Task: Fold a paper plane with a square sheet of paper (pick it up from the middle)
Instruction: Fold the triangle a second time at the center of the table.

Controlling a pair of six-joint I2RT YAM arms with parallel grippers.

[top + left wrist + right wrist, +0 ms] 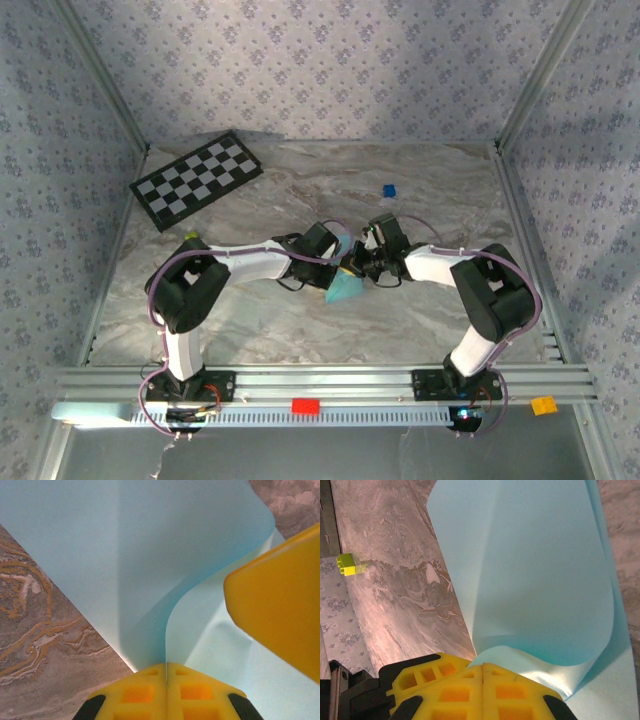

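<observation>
- Yellow fingertips of my left gripper [166,667] sit nearest the left wrist lens, jaws pressed flat together with no gap between them.
- They pinch the square sheet of paper [165,545]; its edge comes straight out of the seam between the pads.
- From that pinch the light blue sheet rises and curls, one flap bending toward the right.
- One yellow finger [280,595] of my right gripper shows at the right of the left wrist view, lying against the paper.
- My right gripper [483,666] is the same in its own wrist view: jaws pressed together, up against the sheet [540,580], which rolls over in a soft loop just above the tips.
- From the top camera both grippers meet tip to tip at mid-table, left [345,262], right [365,262].
- The paper [345,290] hangs between and just below them as a pale blue wedge.
- A marble table [300,200] lies under it.
- A checkerboard [197,179] lies at the far left corner.
- A tiny blue cube [389,190] is well apart, beyond the grippers.
- A yellow-green brick [351,564] sits near the table's left edge.
</observation>
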